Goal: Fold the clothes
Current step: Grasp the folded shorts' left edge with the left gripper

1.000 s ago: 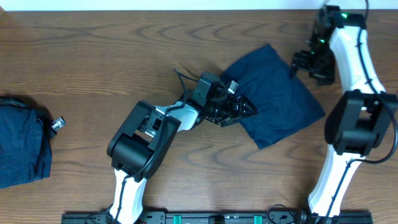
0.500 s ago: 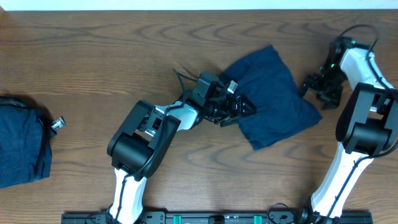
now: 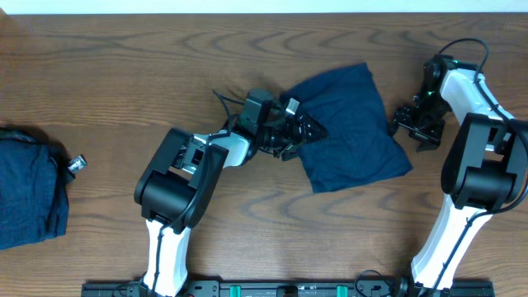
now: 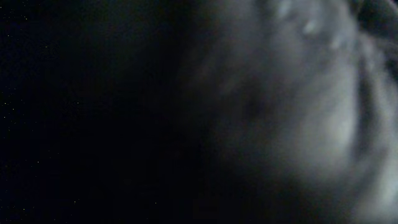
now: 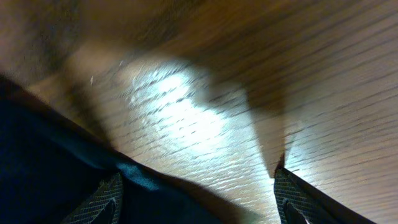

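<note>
Navy blue cloth, soft and wrinkled: one navy garment [image 3: 351, 124] lies flat just right of the table's middle. It forms a rough four-sided shape set at a slant, with one corner toward the far edge and one toward the near right. From overhead, the left gripper [image 3: 305, 136] lies low over this garment's left edge, its arm reaching in from the near left. Its black fingers look spread wide on the cloth, but from above it is not clear whether they pinch any of it. The left wrist camera shows only darkness with a blurred grey-blue patch on the right, too dim to read.

The right gripper [image 3: 415, 124] sits just beside the garment's right edge, its white arm bending in from the right side of the table. In the right wrist view its two fingertips [image 5: 102, 199] stand far apart at the bottom of the frame, wide open and holding nothing. One tip is over the dark edge of the navy garment. The other is over bare wood, where a bright patch of light falls between shadows.

Well apart, at the table's left edge, a second navy garment [image 3: 25, 194] lies bunched and partly out of frame. A small shiny silver knob [image 3: 77, 164] rests just beside its right side. Everything lies on a brown wood-grain table [image 3: 124, 82].
</note>
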Action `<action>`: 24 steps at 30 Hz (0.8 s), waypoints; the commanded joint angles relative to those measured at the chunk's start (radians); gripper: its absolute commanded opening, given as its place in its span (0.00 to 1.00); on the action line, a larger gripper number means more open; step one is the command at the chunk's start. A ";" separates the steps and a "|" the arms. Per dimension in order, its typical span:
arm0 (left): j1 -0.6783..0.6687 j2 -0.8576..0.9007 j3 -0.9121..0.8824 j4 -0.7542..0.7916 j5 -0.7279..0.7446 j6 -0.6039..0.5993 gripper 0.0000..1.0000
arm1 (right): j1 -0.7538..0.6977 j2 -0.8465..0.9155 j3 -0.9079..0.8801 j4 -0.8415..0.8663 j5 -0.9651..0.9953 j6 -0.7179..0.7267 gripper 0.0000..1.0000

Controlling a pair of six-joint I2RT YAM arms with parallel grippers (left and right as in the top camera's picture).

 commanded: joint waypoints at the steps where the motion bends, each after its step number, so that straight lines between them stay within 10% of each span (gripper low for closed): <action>1: 0.031 0.109 -0.070 -0.055 -0.196 -0.002 0.89 | 0.055 0.072 -0.055 0.010 -0.079 0.010 0.75; 11: 0.095 0.109 -0.069 -0.276 -0.251 0.163 0.89 | 0.143 0.072 -0.055 0.030 -0.082 0.017 0.78; 15: 0.116 0.109 -0.069 -0.362 -0.310 0.240 0.69 | 0.142 0.072 -0.055 0.039 -0.084 0.018 0.78; 24: 0.080 0.109 -0.061 -0.351 -0.329 0.228 0.73 | 0.147 0.072 -0.055 0.040 -0.103 0.025 0.77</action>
